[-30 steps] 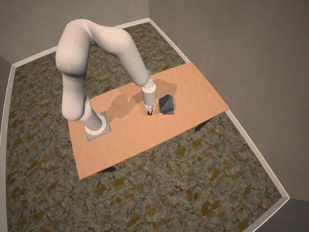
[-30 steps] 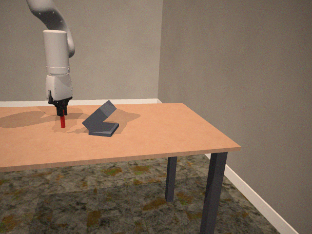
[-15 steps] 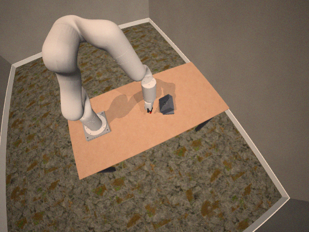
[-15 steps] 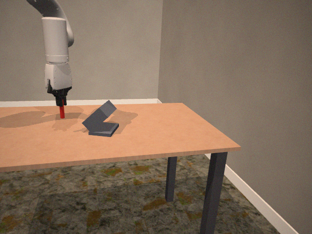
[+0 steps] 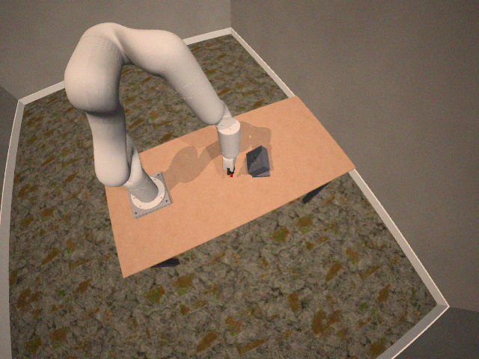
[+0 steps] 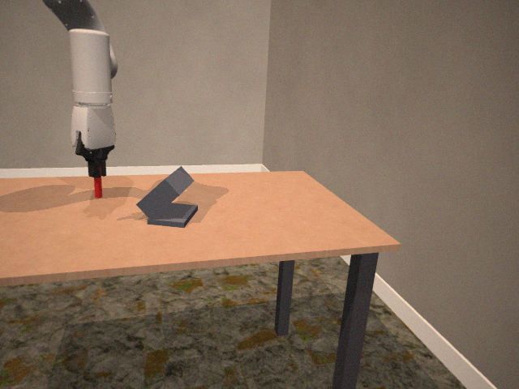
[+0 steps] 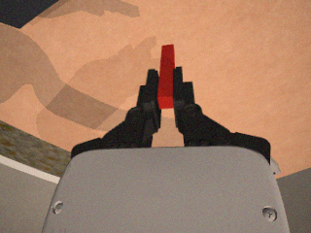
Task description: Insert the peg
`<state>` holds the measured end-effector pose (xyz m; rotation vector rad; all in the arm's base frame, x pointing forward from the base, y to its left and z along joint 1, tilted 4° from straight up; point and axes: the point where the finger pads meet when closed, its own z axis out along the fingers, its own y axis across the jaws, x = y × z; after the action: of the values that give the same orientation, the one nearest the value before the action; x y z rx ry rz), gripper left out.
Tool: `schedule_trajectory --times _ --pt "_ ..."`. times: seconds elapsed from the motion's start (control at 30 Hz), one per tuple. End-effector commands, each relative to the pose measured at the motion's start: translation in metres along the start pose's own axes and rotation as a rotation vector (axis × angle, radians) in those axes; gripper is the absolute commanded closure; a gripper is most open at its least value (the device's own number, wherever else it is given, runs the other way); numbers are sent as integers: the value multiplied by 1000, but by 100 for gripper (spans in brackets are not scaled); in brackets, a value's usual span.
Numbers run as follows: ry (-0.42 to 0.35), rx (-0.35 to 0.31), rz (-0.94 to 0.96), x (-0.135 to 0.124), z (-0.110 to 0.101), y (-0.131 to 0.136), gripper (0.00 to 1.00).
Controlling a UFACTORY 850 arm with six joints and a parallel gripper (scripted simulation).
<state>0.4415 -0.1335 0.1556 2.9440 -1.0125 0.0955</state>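
Your gripper [image 6: 96, 170] points straight down with its black fingers clenched on the upper part of the red peg [image 6: 97, 186]. The peg stands upright, its lower half sticking out below the fingertips. In the exterior view its bottom end hangs well clear of the table [image 6: 259, 217].

Take the sloped panel [image 6: 164, 194] as your landmark: the peg is near it, on the side toward the robot's base [image 5: 149, 197], and apart from it. The panel leans up from its flat foot, which rests on the table. The hole in the panel is not visible from any view.
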Motion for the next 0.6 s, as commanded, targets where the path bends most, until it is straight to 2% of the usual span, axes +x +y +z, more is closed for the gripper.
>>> schedule_trajectory --times 0.0,0.57 --pt "3 -9 -18 -1 -1 1 100" --pt "9 -60 -115 -8 -1 9 100"
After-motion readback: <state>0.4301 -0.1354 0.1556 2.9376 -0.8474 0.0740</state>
